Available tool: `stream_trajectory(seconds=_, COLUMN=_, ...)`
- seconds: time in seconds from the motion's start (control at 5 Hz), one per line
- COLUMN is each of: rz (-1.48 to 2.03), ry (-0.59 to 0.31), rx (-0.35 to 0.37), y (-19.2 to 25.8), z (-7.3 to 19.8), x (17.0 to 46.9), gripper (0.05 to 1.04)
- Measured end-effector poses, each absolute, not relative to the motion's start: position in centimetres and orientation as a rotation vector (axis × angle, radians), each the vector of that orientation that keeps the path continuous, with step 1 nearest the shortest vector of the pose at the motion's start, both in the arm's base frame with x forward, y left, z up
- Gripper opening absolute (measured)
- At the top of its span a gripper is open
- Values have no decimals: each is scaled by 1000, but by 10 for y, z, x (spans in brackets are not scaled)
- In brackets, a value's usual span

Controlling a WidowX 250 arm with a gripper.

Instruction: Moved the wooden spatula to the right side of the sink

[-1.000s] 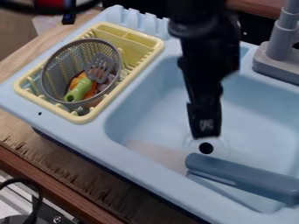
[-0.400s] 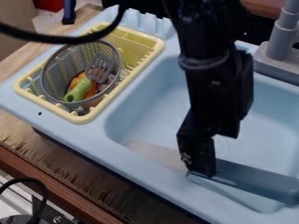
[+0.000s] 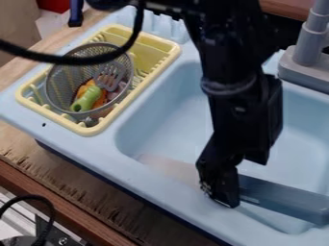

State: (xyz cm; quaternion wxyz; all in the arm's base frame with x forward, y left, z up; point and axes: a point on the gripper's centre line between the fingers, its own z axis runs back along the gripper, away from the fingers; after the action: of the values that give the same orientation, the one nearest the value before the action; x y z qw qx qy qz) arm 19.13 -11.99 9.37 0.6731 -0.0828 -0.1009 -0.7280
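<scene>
The wooden spatula [image 3: 172, 168] lies in the pale blue sink [image 3: 145, 180], low in the basin along its near side; its flat, pale beige end points to the left of the view and a thick blue-grey handle [image 3: 286, 197] runs in line with it toward the lower right. Over the stretch between the two hangs the black hand [image 3: 220, 192], which covers that part, so whether it touches the spatula cannot be told. I cannot tell either whether the hand is wide or narrow, or whether it has hold of anything. The black arm [image 3: 234, 96] comes down from the top edge of the view, across the basin. To the left of the basin, on the flat part of the sink unit, sits a yellow dish rack [image 3: 168, 48], and in it a round mesh strainer [image 3: 67, 79], tilted, with a grey slotted turner [image 3: 109, 77], something with a green handle [image 3: 85, 99] and something orange inside its rim. A black cable [image 3: 70, 60] loops in front of the strainer and rack. Scalloped ridges stand along the back of the sink unit, behind the rack. At the upper right, beyond the basin, a stepped grey tap [image 3: 310, 48] rises from a broad base. The whole unit rests on a wooden bench [image 3: 83, 180], rough along its near edge. A dark blue upright piece [image 3: 76, 13] stands at the upper left.
</scene>
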Motion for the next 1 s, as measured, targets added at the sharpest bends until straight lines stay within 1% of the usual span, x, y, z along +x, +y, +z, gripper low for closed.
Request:
stream_trajectory(seconds=0.2, rz=-1647, ry=-214, rx=-195, y=-125, z=84, x=193, gripper=964)
stream_trajectory(seconds=0.4, rz=-1647, ry=-222, rx=-199, y=-128, z=78, x=190, gripper=801)
stream_trajectory(seconds=0.6, rz=-1645, ry=-216, rx=-214, y=-129, z=76, x=190, gripper=508)
stream_trajectory(seconds=0.8, rz=-1629, ry=-216, rx=-220, y=-129, z=76, x=190, gripper=386)
stream_trajectory(seconds=1.0, rz=-1598, ry=-224, rx=-241, y=-126, z=76, x=192, gripper=386)
